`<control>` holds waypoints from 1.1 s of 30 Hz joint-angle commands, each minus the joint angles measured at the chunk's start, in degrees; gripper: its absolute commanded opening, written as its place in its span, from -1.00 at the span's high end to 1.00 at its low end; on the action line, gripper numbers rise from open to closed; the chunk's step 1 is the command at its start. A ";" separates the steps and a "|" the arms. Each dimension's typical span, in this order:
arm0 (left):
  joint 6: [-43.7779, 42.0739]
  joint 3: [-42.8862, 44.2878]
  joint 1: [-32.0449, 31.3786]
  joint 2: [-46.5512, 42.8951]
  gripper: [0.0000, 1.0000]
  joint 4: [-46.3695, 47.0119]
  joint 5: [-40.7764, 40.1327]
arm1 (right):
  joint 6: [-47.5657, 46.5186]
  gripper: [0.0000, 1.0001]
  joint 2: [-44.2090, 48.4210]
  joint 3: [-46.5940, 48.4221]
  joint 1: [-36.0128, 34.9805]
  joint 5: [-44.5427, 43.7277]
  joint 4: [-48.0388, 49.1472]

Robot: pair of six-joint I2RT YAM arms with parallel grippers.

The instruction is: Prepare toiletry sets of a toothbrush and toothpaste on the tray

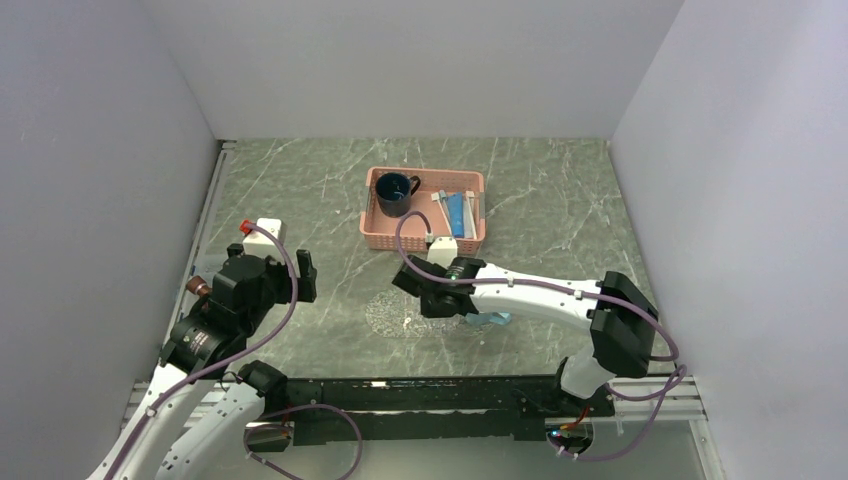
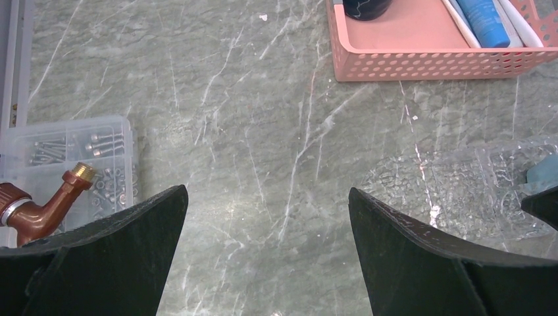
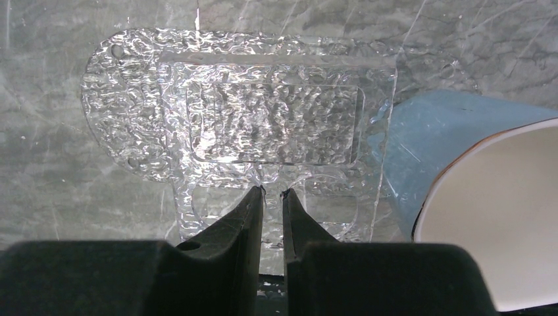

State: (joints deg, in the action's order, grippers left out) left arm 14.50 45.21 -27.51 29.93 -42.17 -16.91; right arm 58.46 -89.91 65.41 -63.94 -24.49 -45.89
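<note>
The clear textured tray lies flat on the marble table in front of the pink basket. My right gripper is down at the tray's near edge. Its jaws are closed to a narrow slit with the clear plastic between them. A blue toothpaste lies in the basket between pale toothbrushes. My left gripper hangs wide open over bare table left of the tray, holding nothing.
A light blue mug stands upright at the tray's edge, beside my right fingers. A dark mug stands in the basket's left end. A clear box of screws and a brass fitting sit at the far left.
</note>
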 commanded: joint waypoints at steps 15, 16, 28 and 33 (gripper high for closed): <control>0.72 0.84 0.78 0.68 -0.98 0.42 -1.06 | -0.45 0.22 2.98 3.97 0.02 -2.11 -1.93; 0.65 0.84 0.79 0.72 -0.98 0.38 -1.02 | -0.53 0.20 3.07 4.48 -0.03 -2.39 -2.38; 1.81 1.11 1.10 2.10 -0.98 0.53 -0.44 | -3.97 0.15 5.75 10.26 0.06 -4.55 -5.45; 1.59 2.10 1.05 3.02 -0.98 0.59 0.47 | -6.65 0.14 7.17 12.77 0.99 -6.38 -8.24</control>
State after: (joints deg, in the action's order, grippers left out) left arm 15.66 45.23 -26.70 32.16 -42.72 -16.99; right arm 54.89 -85.82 74.89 -63.81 -27.88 -51.16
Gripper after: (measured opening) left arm 0.992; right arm 0.427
